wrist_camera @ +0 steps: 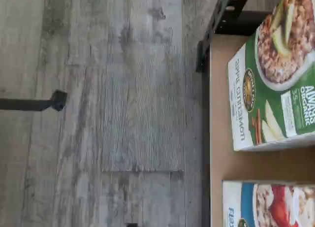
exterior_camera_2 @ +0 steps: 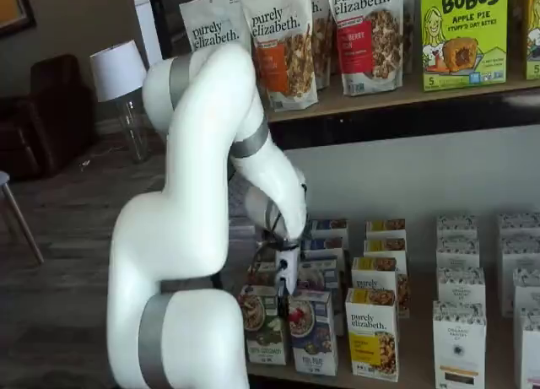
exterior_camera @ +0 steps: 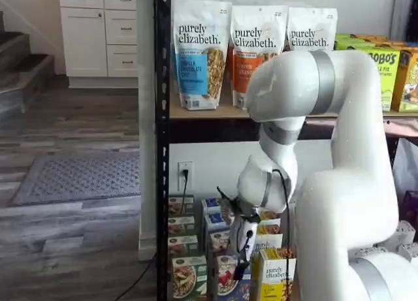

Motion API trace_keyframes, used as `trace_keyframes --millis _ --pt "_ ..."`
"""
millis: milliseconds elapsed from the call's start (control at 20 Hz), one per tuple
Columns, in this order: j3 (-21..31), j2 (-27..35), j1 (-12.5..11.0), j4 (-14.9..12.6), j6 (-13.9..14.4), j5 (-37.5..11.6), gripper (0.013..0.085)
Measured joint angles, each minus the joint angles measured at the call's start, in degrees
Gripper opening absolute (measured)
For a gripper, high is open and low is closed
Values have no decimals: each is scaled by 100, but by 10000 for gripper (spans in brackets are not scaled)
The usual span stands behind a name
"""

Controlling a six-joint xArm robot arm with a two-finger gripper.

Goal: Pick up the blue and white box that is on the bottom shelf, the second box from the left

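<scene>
Carton rows [exterior_camera_2: 396,321] on bottom shelf [exterior_camera_2: 422,368]

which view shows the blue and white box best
A shelf view shows the blue and white box best: its whole front faces the camera, upright on the bottom shelf. In the other shelf view the gripper partly covers it. The wrist view catches only a cropped part of its front.
</scene>
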Motion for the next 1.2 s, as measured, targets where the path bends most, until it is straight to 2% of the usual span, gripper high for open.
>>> trace_keyframes --millis 50,100,150,300,450,850,1100,1200 --pt "-24 9 -4 -96 91 40 850" --pt "-188 90 -30 -584 511 247 850" --pt "-303 162 -37 -798 705 341 850" --pt "-450 276 -36 -861 765 378 850" --pt "-511 351 -36 -712 631 280 850" --pt "-463 519 -23 -50 -3 -455 850" --pt "-586 662 -50 467 -506 -596 850" --pt "-643 711 -64 524 -571 -621 850"
